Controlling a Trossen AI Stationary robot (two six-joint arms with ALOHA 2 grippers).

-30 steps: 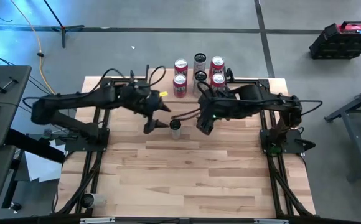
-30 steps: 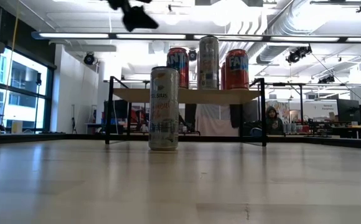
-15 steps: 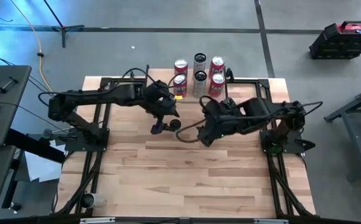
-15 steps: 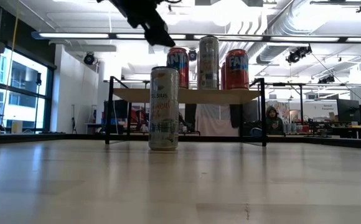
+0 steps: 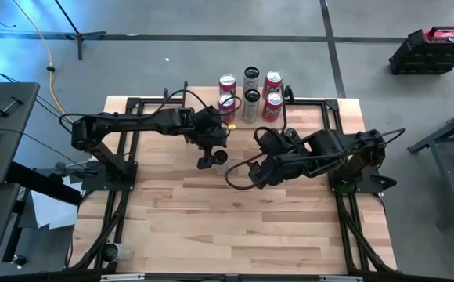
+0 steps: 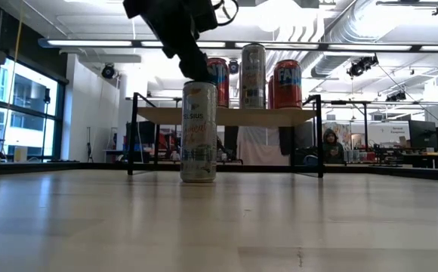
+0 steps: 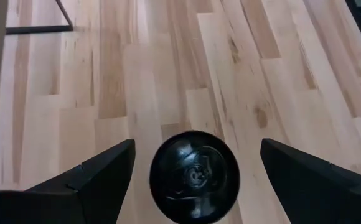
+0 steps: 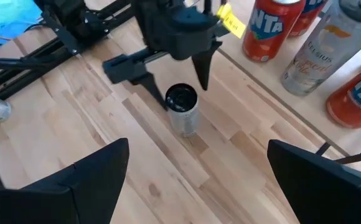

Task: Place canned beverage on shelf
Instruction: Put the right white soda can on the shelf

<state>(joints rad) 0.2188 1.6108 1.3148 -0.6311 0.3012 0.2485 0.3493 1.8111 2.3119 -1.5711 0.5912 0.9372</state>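
Stretching from the bench's [image 5: 235, 227] near edge, bare wood lies open up to the middle. There the slim can [image 5: 220, 157] stands upright on the bench, in front of the shelf [image 6: 226, 115]. The left claw [image 5: 209, 160] hovers over its top, spread wide, holding nothing. Just beside, the right claw [image 5: 255, 177] hangs open and empty. Farther back, six cans [image 5: 250, 89] crowd the shelf along the far edge.

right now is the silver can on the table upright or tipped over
Upright: the silver can stands on its base on the table, dark top facing up.
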